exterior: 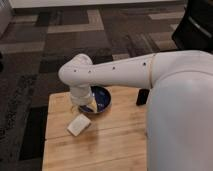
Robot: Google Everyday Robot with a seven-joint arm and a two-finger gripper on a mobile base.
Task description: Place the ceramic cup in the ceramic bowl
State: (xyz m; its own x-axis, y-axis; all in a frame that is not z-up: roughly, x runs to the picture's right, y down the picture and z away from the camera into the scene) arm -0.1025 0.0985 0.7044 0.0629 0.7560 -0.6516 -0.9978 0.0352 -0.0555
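Camera view: the ceramic bowl (101,97) is round, shallow and glossy dark blue with faint lighter glints inside. It sits on the wooden table (115,145) toward its 12 o'clock edge. The white arm (115,72), marked with a row of small dark dots, reaches in from 3 o'clock and bends down over the bowl's 9 o'clock rim. The gripper (83,103) is at that rim, under the wrist; whether it is wide, narrow or holding anything I cannot tell. The ceramic cup I cannot pick out for certain — the small pale patch (89,106) showing above the bowl is the gripper's own finger. A flat pale block (78,125) lies at the bowl's 7 o'clock, and a small black object (142,96) stands at its 3 o'clock.
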